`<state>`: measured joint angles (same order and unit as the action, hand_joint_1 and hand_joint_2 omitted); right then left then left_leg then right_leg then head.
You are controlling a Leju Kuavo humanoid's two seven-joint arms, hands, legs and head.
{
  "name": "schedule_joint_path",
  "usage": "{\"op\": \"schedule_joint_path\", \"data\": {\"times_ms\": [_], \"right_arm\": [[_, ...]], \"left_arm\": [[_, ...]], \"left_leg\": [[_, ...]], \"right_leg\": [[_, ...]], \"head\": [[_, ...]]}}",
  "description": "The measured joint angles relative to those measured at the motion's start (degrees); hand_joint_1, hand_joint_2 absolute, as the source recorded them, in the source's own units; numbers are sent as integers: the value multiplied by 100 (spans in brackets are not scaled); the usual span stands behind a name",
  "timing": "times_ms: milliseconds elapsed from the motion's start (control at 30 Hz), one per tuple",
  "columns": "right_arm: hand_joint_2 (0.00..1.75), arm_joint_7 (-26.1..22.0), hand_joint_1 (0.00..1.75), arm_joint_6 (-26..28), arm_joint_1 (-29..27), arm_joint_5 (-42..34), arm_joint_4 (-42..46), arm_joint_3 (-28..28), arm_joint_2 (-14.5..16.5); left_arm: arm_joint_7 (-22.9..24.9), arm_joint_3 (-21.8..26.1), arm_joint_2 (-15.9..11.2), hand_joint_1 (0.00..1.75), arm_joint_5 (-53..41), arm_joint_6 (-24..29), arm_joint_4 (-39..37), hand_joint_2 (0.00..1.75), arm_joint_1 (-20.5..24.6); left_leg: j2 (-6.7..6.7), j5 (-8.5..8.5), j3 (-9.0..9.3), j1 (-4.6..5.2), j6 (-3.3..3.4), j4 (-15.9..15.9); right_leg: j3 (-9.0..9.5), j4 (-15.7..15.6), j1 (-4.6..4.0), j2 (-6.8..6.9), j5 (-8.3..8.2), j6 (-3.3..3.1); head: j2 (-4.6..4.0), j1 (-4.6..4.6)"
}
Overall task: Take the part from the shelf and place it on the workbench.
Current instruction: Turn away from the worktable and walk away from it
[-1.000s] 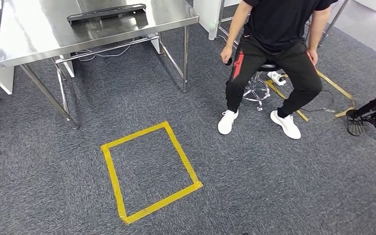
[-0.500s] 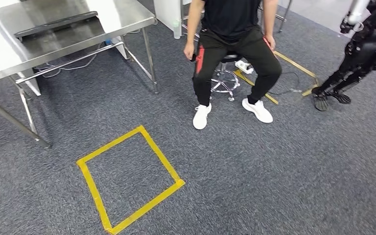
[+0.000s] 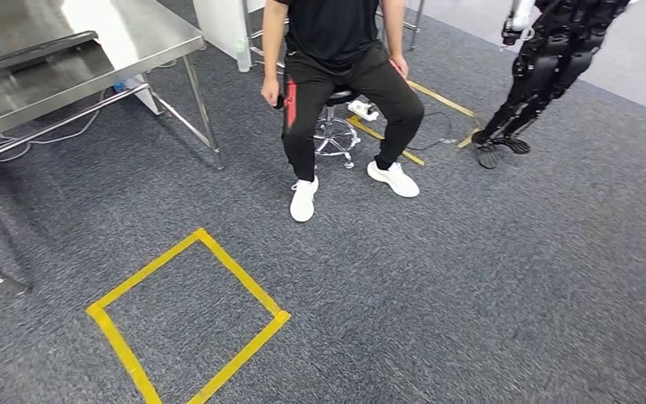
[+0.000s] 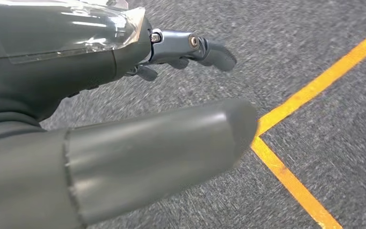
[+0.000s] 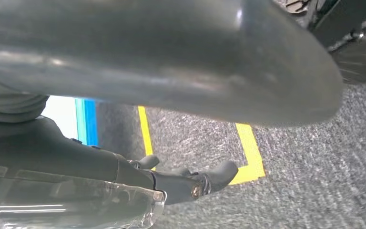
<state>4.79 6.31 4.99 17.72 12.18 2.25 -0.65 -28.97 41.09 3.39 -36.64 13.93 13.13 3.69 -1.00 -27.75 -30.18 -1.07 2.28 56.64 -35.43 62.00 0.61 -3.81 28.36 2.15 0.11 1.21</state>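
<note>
I note grey carpet floor (image 3: 488, 278) across the whole head view. The steel bench (image 3: 59, 71) stands at the upper left on slanted legs, with a long dark flat part (image 3: 29, 52) lying on its top steel surface; I cannot make out any finer detail of that part beyond its dark colour, long narrow form and raised edge. A person (image 3: 336, 76) in black clothing with red stripes on the trousers and white shoes sits on a chrome stool (image 3: 335, 135) near the bench's right end. A second black humanoid robot (image 3: 547, 59) stands at the upper right, well apart from the person. A yellow tape square (image 3: 189, 324) is marked on the carpet at the lower left.

From the left wrist view, the left robot hand (image 4: 138, 109) holds nothing, thumb and fingers apart, above the carpet beside a yellow tape line. From the right wrist view, the right robot hand (image 5: 162, 138) likewise holds nothing, fingers apart from the thumb, over carpet with yellow tape.
</note>
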Motion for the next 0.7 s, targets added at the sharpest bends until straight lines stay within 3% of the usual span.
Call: {"op": "schedule_joint_path", "data": {"times_ms": [67,100,133,167,200,233,267,333,400,467,533,600,633,700], "right_arm": [[0,4,0,-2,12,19,-1,0,1],[0,4,0,-2,9,29,-1,0,0],[0,4,0,-2,0,36,-1,0,-1],[0,4,0,-2,-8,39,-1,0,-4],[0,4,0,-2,-11,40,-1,0,-8],[0,4,0,-1,-5,41,-1,0,-9],[0,4,0,-1,6,42,-1,0,-11],[0,1,0,1,23,44,-1,0,-8],[0,-2,0,1,20,48,-2,0,-13],[0,-4,0,1,18,58,-3,0,-12],[0,-14,0,4,20,74,-3,0,-9],[0,-43,0,14,-1,79,-5,0,-10],[0,-62,0,22,-27,77,-9,0,-9],[0,-100,0,49,-84,63,-20,1,-5]], "left_arm": [[1,0,3,0,-2,2,-1,0,-31],[1,0,7,0,-2,2,-2,0,-45],[1,1,11,0,-3,2,-2,0,-52],[1,0,18,0,-5,2,-2,0,-54],[1,0,27,0,-7,2,-2,0,-54],[1,1,30,0,-9,2,-1,0,-53],[0,0,32,0,-10,3,-1,0,-55],[-1,0,29,0,-10,9,-2,0,-54],[-1,1,36,0,-10,22,-2,0,-42],[-3,1,47,0,-11,38,-4,0,-39],[-5,3,52,0,-13,49,-9,0,-69],[-2,6,51,0,-22,55,-17,0,-116],[10,7,51,0,-34,58,-21,0,-134],[49,7,52,0,-73,61,-27,0,-155]], "left_leg": [[194,10,-14,17,18,-11],[284,10,-19,23,18,-10],[366,10,-23,24,16,-9],[438,8,-22,23,13,-8],[505,5,-16,20,4,-8],[568,-2,-2,30,-15,-5],[630,-16,17,43,-47,-3],[746,-44,66,73,-124,0],[826,-71,100,55,-196,4],[587,-253,33,12,-256,200],[219,-657,-244,-12,-285,826],[98,-946,-574,-13,-291,1511],[86,-927,-638,-14,-289,1624],[43,-580,-456,-21,-270,1198]], "right_leg": [[-382,804,16,266,346,-12],[-501,1073,25,300,433,15],[-518,1152,36,322,439,60],[-392,960,49,353,354,119],[-162,572,62,421,221,176],[87,138,71,570,91,200],[295,-225,60,711,-22,197],[421,-503,33,851,-113,104],[398,-505,47,716,-146,5],[405,-520,92,584,-188,-88],[382,-524,94,450,-227,-166],[350,-520,63,293,-246,-202],[343,-515,51,211,-252,-210],[345,-497,44,59,-257,-213]], "head": [[0,12],[0,10],[0,10],[0,10],[0,10],[0,12],[0,9],[0,2],[0,-4],[0,-10],[0,-15],[0,-14],[0,-14],[0,-13]]}}
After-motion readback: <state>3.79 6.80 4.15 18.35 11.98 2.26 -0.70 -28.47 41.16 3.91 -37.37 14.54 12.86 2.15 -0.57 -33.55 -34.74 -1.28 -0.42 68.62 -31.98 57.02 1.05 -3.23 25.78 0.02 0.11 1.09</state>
